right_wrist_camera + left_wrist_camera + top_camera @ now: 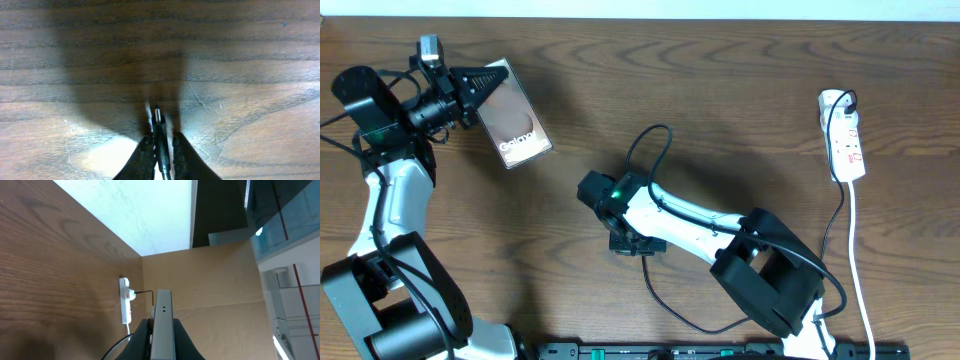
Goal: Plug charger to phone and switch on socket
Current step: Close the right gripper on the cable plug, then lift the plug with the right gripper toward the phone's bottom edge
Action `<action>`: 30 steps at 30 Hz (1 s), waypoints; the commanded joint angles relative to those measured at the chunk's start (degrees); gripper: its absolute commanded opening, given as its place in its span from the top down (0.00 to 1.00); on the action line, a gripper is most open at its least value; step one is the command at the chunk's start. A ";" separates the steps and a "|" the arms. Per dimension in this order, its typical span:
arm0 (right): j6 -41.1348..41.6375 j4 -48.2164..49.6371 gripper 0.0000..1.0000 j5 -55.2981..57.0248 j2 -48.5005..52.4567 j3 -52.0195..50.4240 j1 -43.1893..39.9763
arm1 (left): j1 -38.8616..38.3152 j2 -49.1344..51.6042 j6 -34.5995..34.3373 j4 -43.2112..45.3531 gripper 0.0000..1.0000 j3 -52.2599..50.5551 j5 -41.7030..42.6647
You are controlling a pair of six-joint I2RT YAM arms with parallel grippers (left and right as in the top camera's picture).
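The phone (515, 120), dark and glossy with white "Galaxy" lettering, is held off the table at the upper left, with my left gripper (470, 88) shut on its end. In the left wrist view the phone (163, 320) shows edge-on between the black fingers (187, 342). The charger (645, 145) loops as a thin black cable over mid-table. Its small plug tip (158, 120) lies between the fingers of my right gripper (160, 145), which are closing on it at the table surface. The white socket (844, 135) lies at the far right with a black plug (845, 100) in its top end.
The socket's white cord (850, 230) runs down the right side to the table's front edge. My right arm (760, 265) lies across the lower middle. In the left wrist view the socket (125, 300) shows far off, before a cardboard wall (210, 280).
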 commanded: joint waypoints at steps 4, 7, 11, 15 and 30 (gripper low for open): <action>-0.09 -0.07 0.99 0.20 1.01 1.05 -0.57 | 0.07 -1.09 0.76 0.46 0.93 0.98 0.74; -0.07 -0.07 0.99 0.17 1.01 1.05 -0.57 | 0.07 -1.09 0.76 0.46 0.93 0.98 0.74; -0.07 -0.07 0.99 0.17 1.01 1.05 -0.57 | 0.07 -1.09 0.76 0.46 0.93 0.98 0.74; -0.07 -0.09 0.99 0.17 1.01 1.05 -0.63 | 0.07 -1.09 0.76 0.46 0.92 0.98 0.74; -22.56 1.22 0.99 -20.26 0.96 3.87 -11.85 | 0.07 -1.09 0.79 0.46 0.93 0.98 0.74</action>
